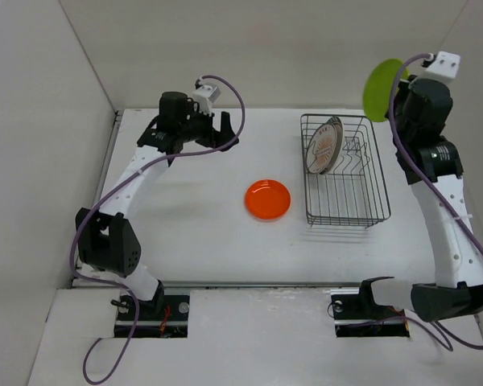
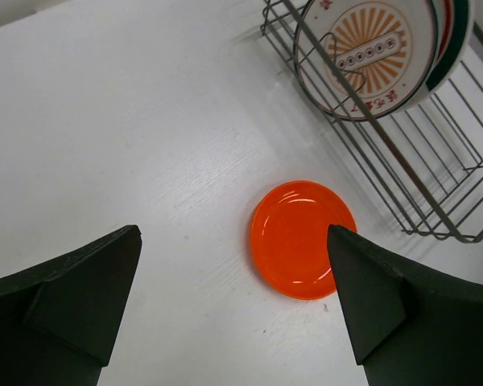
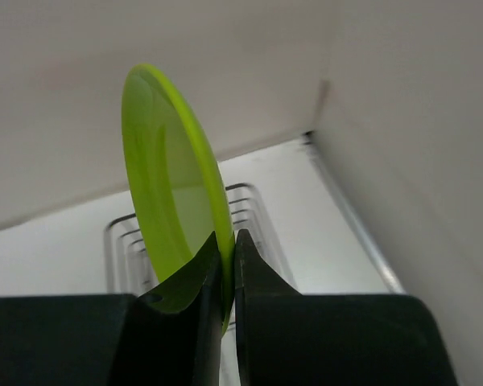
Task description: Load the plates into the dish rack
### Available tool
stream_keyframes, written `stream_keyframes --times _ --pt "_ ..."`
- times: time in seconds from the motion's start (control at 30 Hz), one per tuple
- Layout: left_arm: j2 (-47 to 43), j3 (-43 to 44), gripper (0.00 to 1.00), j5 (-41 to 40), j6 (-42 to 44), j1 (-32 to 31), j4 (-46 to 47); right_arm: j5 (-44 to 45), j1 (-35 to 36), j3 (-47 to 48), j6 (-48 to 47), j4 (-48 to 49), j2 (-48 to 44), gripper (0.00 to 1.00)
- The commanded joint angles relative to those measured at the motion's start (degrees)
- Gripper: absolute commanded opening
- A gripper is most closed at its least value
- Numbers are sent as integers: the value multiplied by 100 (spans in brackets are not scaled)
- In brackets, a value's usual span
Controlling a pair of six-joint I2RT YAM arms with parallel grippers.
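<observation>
1. Overhead, the right gripper [image 3: 227, 241] is clamped on the rim of the lime green plate [image 3: 169, 201], which is held on edge near the far end of the dish rack [image 1: 346, 219].
2. The left gripper [image 2: 233, 233] hangs wide open and empty over the table [image 1: 185, 185].
3. The orange plate [image 1: 267, 199] lies flat, left of the rack.
4. The orange-patterned plate [image 2: 366, 52] and the green-rimmed plate [image 2: 455, 40] stand in the rack.

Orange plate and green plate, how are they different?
The orange plate lies flat on the table; the green plate stands on edge in the air. Nothing touches the orange plate; the right gripper pinches the green plate. Both are plain and round.
</observation>
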Motion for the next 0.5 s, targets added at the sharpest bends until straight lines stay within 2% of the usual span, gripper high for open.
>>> stream_keyframes --times 0.0,0.1,0.47 --pt "131 171 100 -270 214 -8 -106 1324 -348 -238 -447 36 33 0" --pt "369 171 100 -393 214 -8 -106 1272 -665 -686 -605 704 -29 0" --pt "563 171 100 -393 320 -8 -290 375 -1017 -1232 -914 1365 902 0"
